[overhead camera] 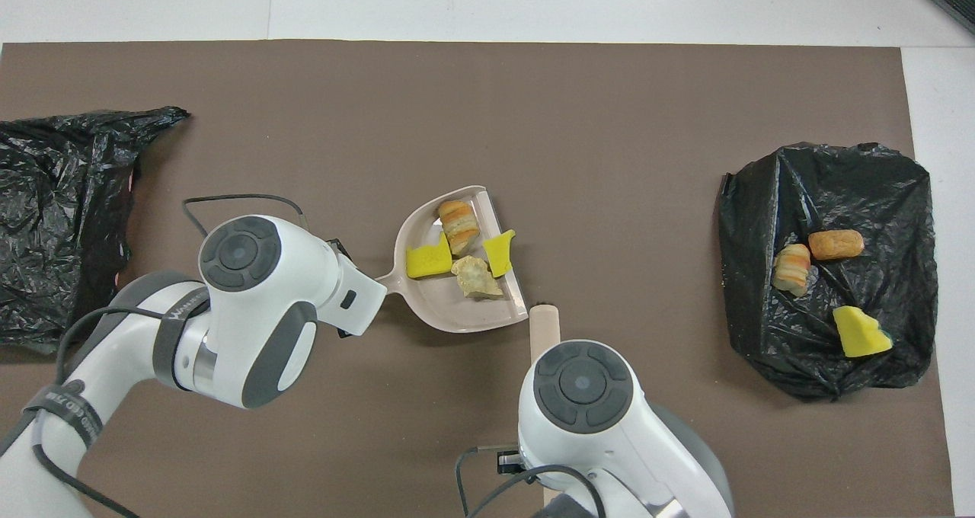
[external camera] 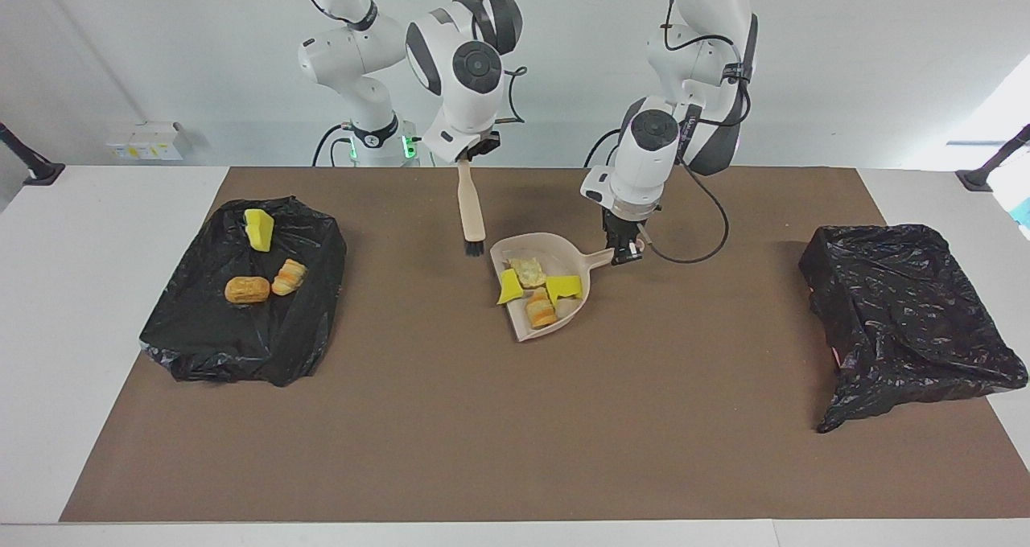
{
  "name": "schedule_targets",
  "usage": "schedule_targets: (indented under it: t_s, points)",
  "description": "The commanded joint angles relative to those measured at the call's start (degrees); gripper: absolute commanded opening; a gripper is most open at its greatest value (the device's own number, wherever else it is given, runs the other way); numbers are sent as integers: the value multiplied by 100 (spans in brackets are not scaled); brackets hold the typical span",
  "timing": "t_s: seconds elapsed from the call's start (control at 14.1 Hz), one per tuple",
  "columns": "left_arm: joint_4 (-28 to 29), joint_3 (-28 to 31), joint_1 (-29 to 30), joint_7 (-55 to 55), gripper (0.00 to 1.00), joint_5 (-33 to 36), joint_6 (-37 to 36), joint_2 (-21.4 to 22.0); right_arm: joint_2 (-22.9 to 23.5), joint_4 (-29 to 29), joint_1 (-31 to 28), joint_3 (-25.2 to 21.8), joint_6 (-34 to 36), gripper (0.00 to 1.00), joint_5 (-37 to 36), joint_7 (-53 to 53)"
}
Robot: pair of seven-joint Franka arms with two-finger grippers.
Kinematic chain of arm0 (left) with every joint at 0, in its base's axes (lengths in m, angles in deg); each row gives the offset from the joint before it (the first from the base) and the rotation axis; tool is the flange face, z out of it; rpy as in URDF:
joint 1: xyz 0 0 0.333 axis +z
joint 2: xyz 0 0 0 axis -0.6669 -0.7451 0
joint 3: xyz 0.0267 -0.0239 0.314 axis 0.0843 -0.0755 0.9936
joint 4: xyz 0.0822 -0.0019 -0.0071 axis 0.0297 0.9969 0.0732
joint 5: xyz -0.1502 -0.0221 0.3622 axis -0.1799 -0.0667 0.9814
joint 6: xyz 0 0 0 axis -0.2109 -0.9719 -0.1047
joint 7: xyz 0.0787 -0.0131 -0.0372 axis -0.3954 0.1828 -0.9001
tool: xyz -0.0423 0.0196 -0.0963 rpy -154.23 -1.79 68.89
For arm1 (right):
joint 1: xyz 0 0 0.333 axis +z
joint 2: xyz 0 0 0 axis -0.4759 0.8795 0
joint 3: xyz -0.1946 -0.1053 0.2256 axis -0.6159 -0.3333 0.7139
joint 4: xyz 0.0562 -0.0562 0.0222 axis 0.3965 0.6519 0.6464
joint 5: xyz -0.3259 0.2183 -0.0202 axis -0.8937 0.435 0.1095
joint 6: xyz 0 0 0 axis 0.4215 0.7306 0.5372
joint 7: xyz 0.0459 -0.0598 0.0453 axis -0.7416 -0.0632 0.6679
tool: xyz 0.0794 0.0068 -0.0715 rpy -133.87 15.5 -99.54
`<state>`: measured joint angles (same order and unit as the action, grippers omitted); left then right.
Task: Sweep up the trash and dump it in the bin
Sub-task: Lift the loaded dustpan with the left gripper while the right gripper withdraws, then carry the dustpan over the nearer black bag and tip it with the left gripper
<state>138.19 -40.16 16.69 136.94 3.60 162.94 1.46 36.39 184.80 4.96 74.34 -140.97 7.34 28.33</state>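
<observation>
A grey band [overhead camera: 171,316] on the left arm carries white lettering, seemingly "WANJEED", partly cut off.

Beige dustpan [overhead camera: 449,316] mid-mat, carrying four scraps of trash [overhead camera: 459,226]: two yellow sponge pieces, one striped bread lump, one pale lump. Handle toward left arm's wrist; left gripper hidden under wrist. Brush [overhead camera: 545,324] bristle end poking out from right arm's wrist, just beside pan. Black bag [overhead camera: 876,190] at right arm's end holding three more scraps. Second black bag [overhead camera: 53,213] at left arm's end. Brown mat [overhead camera: 609,122].
</observation>
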Motion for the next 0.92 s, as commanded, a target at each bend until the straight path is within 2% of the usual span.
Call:
schedule_targets:
  t_s: [0.0,0.21,0.5,0.71,0.85]
  points:
    - [-520,-32,394,584,0,-453,-25,-208,-504,688,19,-1,-500,0,318,56]
    - [-792,-32,781,892,0,-962,-60,-191,-478,1012,291,-1,-981,0,396,92]
    - [-1205,-32,1361,1453,0,-1421,-366,-182,-224,1084,380,-1,-1106,0,553,119]
    - [-1803,-23,1677,2015,0,-1404,-1174,-304,-118,1084,458,-1,-1115,0,818,356]
    - [-2224,12,1906,2341,0,-1308,-1718,-462,145,1014,599,8,-1359,0,819,251]
